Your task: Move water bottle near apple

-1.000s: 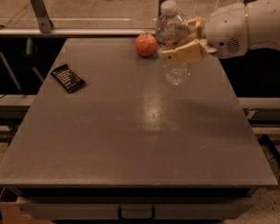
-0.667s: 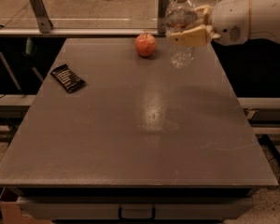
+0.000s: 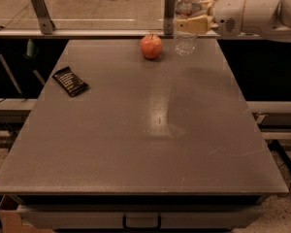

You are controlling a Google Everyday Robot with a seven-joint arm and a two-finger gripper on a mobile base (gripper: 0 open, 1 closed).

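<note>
Placing step, by judgement: lower straight, keep upright, seat the base flat before letting go, without nudging the fruit. Holdings: one table (image 3: 136, 144), filling the frame; one gripper (image 3: 190, 24), upper right, clamped around the middle of one water bottle (image 3: 185, 41), upright, just right of one apple (image 3: 151, 46), top centre; one dark snack bar (image 3: 70, 81), left.

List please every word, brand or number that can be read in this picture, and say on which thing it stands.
None can be read.
Bottle, held by the gripper at the far right of the table: the gripper covers its middle, and no print shows.
Dark packet on the left: print, if any, is too blurred to read.
Apple: no sticker shows.
</note>
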